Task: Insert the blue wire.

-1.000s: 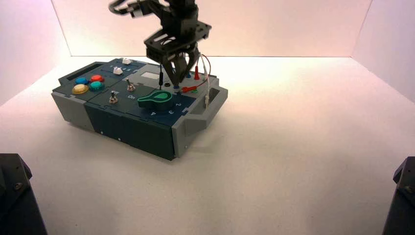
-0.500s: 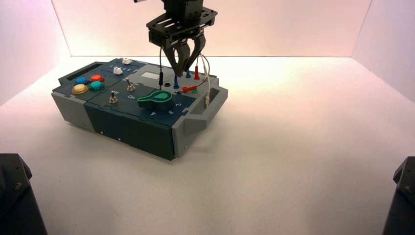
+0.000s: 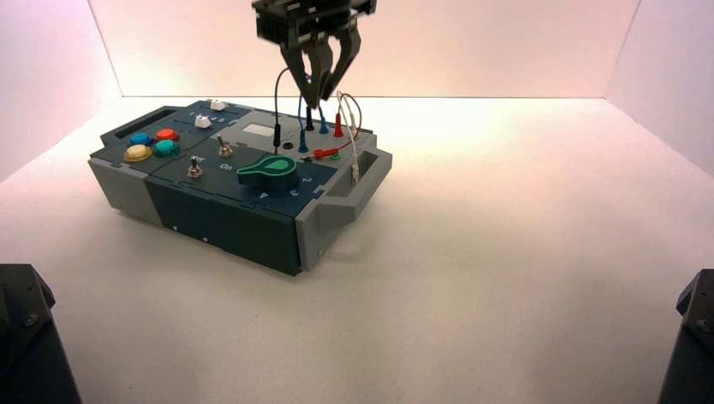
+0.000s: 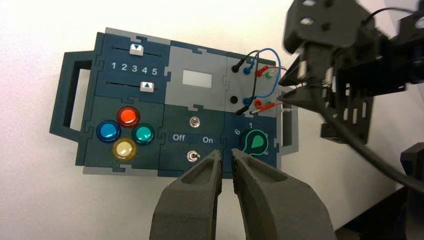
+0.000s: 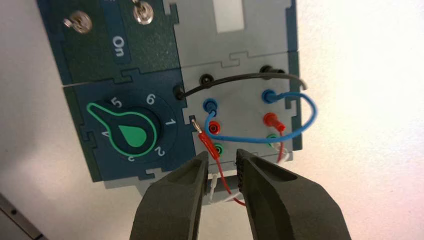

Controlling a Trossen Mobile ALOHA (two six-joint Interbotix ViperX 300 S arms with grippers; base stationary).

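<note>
The blue wire (image 5: 309, 116) loops over the grey socket panel. Its two blue plugs (image 5: 210, 105) stand in the two blue sockets; in the high view the blue plugs (image 3: 303, 141) stand upright on the box's right end. My right gripper (image 3: 316, 97) hangs open a little above them, touching nothing. In the right wrist view the right gripper (image 5: 222, 157) has only the red and white leads showing behind its gap. My left gripper (image 4: 226, 156) hovers high over the box's front edge, narrowly open and empty; the high view does not show it.
A black lead (image 5: 235, 77), a red lead (image 5: 206, 142) with one plug lying loose, and a white lead (image 3: 355, 160) hanging over the edge crowd the same panel. The green knob (image 3: 268, 172), toggle switches (image 3: 224, 149), coloured buttons (image 3: 153, 144) and sliders (image 4: 136, 49) fill the rest of the box.
The right gripper has risen straight up from around the blue plugs and its fingers have spread a little. The blue plugs stay in their sockets.
</note>
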